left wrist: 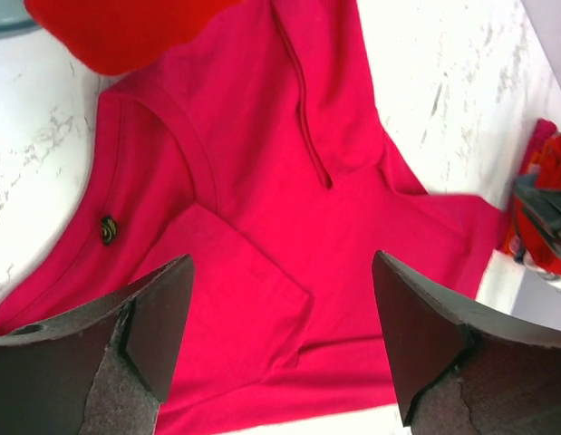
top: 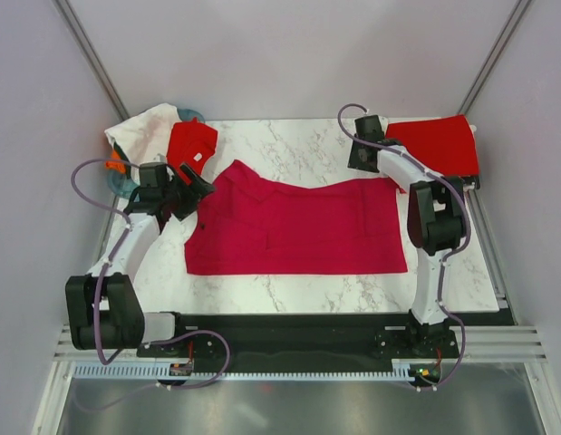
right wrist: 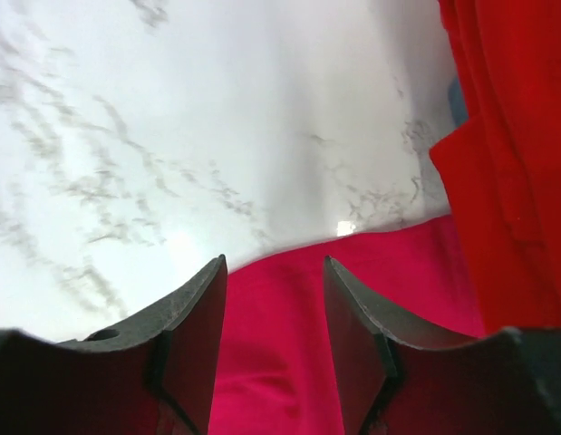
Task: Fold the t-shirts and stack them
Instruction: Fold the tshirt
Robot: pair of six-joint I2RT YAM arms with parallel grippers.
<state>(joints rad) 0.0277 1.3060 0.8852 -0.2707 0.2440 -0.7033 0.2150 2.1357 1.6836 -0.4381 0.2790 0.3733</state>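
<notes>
A crimson-magenta t-shirt (top: 298, 227) lies spread flat on the marble table (top: 289, 140), its collar toward the back left. My left gripper (top: 200, 198) hovers over the shirt's left side. In the left wrist view that gripper (left wrist: 282, 263) is open wide above the crimson cloth (left wrist: 262, 163), with nothing between its fingers. My right gripper (top: 362, 149) is at the shirt's back right corner. There the right gripper (right wrist: 275, 265) stands open over the crimson edge (right wrist: 271, 362), the cloth lying under the fingers, not pinched. A folded bright red t-shirt (top: 439, 143) sits at the back right.
At the back left a round teal basket (top: 126, 184) holds a heap: a red t-shirt (top: 191, 145), a white one (top: 144, 131) and a bit of orange cloth (top: 117, 165). Bare marble shows behind and in front of the crimson shirt. Grey walls close in both sides.
</notes>
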